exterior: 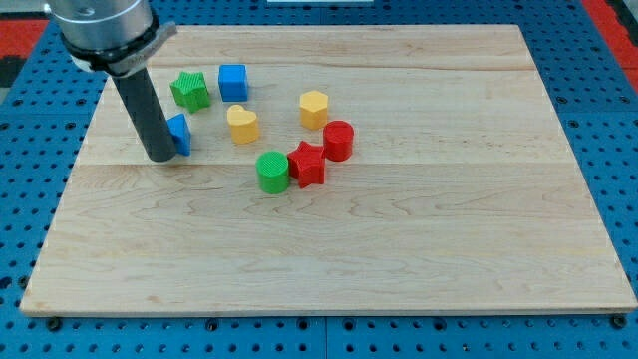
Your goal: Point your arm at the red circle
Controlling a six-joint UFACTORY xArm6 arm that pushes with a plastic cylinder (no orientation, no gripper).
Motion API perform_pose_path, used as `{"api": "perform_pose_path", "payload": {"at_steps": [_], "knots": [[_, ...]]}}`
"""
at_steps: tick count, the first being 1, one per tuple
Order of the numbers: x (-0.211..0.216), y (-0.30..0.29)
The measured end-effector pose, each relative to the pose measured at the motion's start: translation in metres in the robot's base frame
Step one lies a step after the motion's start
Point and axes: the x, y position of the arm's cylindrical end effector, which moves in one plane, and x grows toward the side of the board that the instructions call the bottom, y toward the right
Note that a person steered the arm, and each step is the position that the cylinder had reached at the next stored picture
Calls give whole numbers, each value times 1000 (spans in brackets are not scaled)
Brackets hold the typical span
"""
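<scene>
The red circle sits near the board's middle, touching the red star at its lower left. My tip rests on the board at the view's left, far left of the red circle. It touches the left side of a blue block, which the rod partly hides.
A green star and a blue cube lie at the upper left. A yellow heart and a yellow block lie above the red pair. A green circle touches the red star. The wooden board ends at blue pegboard.
</scene>
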Motion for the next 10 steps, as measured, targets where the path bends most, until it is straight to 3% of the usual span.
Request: {"api": "perform_pose_path", "payload": {"at_steps": [1, 2, 3, 4, 5, 6, 7, 9, 10], "knots": [[-4, 2], [46, 6], [54, 66], [54, 85], [100, 78], [134, 153], [98, 239], [32, 211], [23, 186]]}}
